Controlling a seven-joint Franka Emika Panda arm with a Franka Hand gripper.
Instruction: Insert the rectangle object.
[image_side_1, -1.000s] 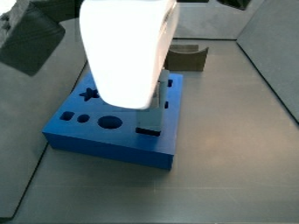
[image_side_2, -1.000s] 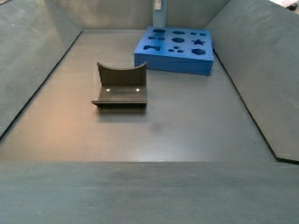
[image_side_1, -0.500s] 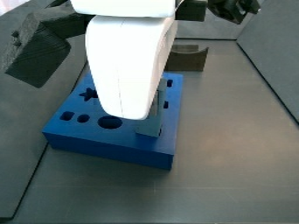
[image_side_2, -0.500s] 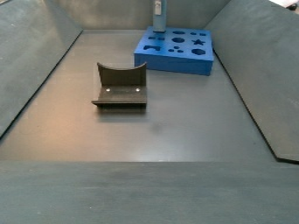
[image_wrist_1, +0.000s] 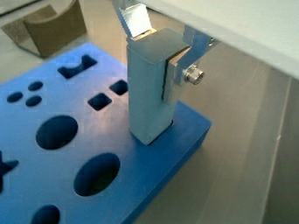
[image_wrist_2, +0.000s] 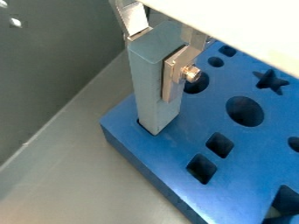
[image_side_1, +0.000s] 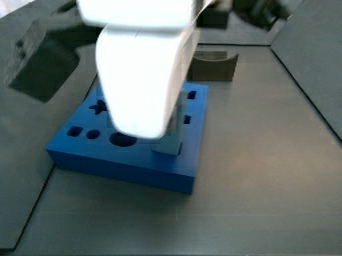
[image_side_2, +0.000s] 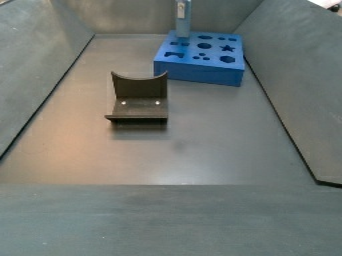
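The small slim pale-blue rectangular bar (image_wrist_1: 152, 96), the rectangle object of the task, stood upright at the corner of the large blue board with shaped holes (image_wrist_1: 70, 140), and in both wrist views its lower end met the board's top near the edge, in the middle of the frame; it seemed to be entering a slot there, but how deep it sat could not be told. The two-finger gripper (image_wrist_2: 158, 66) held the bar by its upper part, the flat silver fingers (image_wrist_2: 176, 74) pinching it on its two broad faces, with a screw head visible on one finger. In a side view the white body of the arm (image_side_1: 140, 65) filled the upper middle of the frame and hid most of the bar, and in a side view from farther away only a thin grey-blue piece (image_side_2: 181, 18) showed above the far corner of the board, at the top centre. The dark olive U-shaped block (image_side_2: 138, 100) lay well apart from the board on the grey floor (image_side_2: 174, 170), left of centre. The bar looked rigid, light and smooth, probably hard plastic, so it could slip between the pads if it was pushed against a tight slot. The best hold seemed to be high on the flat faces, leaving the lower end free. It did not look fragile.
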